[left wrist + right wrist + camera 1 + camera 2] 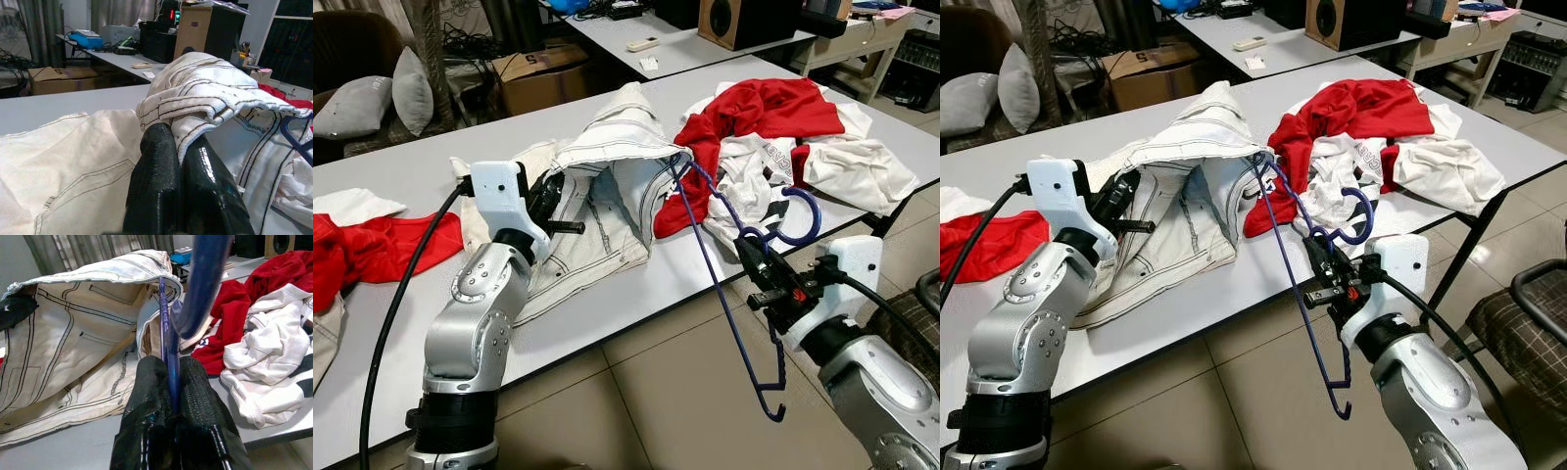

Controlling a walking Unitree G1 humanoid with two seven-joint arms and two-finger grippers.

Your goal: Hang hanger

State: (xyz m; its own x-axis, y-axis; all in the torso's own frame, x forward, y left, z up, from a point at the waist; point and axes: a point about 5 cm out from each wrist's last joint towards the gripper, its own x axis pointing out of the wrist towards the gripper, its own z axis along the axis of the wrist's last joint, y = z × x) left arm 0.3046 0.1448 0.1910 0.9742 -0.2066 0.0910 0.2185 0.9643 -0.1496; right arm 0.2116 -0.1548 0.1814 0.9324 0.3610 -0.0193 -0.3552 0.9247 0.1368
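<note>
Right gripper [171,382] is clamped on the blue hanger [724,294] off the table [636,284] edge. Hanger tip is tucked under the white trousers [607,196] waistband; left gripper [178,161] is pinched on that waistband, confirmed by left wrist view.

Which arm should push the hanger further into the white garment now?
Right. The right gripper is shut on the blue hanger, whose far end sits at the white garment opening. The left gripper is pinching that garment's edge, holding it up.
</note>
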